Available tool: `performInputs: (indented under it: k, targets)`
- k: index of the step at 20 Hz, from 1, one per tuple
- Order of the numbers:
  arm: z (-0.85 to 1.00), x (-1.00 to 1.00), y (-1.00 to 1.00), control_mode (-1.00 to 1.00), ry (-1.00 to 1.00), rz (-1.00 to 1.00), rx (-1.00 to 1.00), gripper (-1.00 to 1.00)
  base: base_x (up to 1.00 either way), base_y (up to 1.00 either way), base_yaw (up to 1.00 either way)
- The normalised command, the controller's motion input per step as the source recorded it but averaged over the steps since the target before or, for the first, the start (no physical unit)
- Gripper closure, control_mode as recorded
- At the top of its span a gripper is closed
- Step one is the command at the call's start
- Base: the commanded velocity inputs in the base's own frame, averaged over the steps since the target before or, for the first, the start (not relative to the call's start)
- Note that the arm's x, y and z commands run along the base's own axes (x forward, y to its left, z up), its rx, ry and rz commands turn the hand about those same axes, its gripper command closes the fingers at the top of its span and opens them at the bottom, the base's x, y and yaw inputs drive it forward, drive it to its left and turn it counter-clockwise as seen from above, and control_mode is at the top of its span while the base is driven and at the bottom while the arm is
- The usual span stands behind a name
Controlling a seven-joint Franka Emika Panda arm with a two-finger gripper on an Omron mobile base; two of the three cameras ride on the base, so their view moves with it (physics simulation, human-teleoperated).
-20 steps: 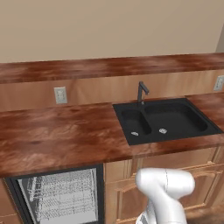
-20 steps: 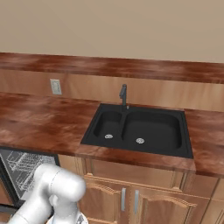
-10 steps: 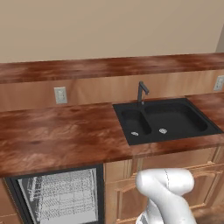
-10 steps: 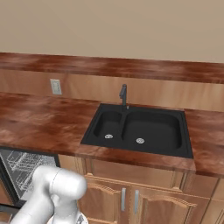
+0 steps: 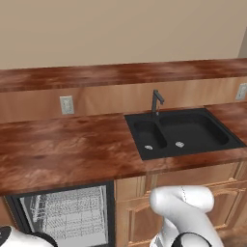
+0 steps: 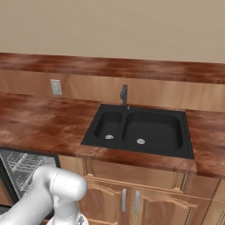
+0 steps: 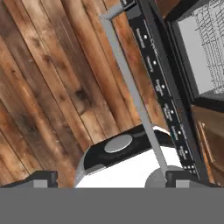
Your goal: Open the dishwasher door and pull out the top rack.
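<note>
The dishwasher sits under the wooden counter (image 5: 62,149), to the left of the black double sink (image 5: 181,132) with its dark tap (image 5: 156,100). In the left base view its cavity stands open to the front, and the top rack (image 5: 67,214), a basket of thin light-grey wire, shows inside the dark frame, still within the cavity as far as that view tells. In the right base view a corner of the same wire rack (image 6: 22,165) shows at the lower left, below the counter edge and behind the white arm. The dishwasher door (image 7: 164,94) is seen from the hand view as a black panel edge with a row of small white control marks, running slantwise across the picture over the plank floor (image 7: 52,87); its long silver bar handle (image 7: 131,94) runs alongside the edge, joined at the upper end by a short bracket. At the upper right of that view the grey wire of the rack (image 7: 210,30) appears inside the opening, with a wooden cabinet front (image 7: 210,135) below it. The claw (image 7: 111,179) has its two dark finger tips standing far apart at the bottom of the hand view, one at each side, with nothing between them; the lower end of the handle passes just beside the right-hand tip, and whether they touch cannot be told. A white wall socket (image 5: 66,104) is set in the backsplash left of the tap.
</note>
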Motion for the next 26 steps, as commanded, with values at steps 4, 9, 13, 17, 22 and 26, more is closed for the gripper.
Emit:
performInputs:
  k: [4, 9, 13, 17, 22, 26]
  targets:
    - [1.00, 0.00, 0.00, -1.00, 0.61, -0.13, 0.02, -1.00, 0.00, 0.00, 0.00]
    - [1.00, 0.00, 0.00, -1.00, 0.60, -0.12, 0.02, -1.00, 0.00, 0.00, 0.00]
    - [0.95, 0.04, 0.00, -1.00, 0.41, -0.05, 0.00, -1.00, 0.00, 0.00, 0.00]
    - [0.72, 0.06, -0.18, -1.00, 0.09, 0.00, -0.12, -1.00, 0.00, 0.00, 0.00]
    - [0.26, 0.14, -0.56, -1.00, 0.00, 0.00, -0.24, -1.00, 0.00, 0.00, 0.00]
    - [0.13, 0.26, -0.64, -1.00, -0.05, 0.00, -0.30, -1.00, 0.00, 0.00, 0.00]
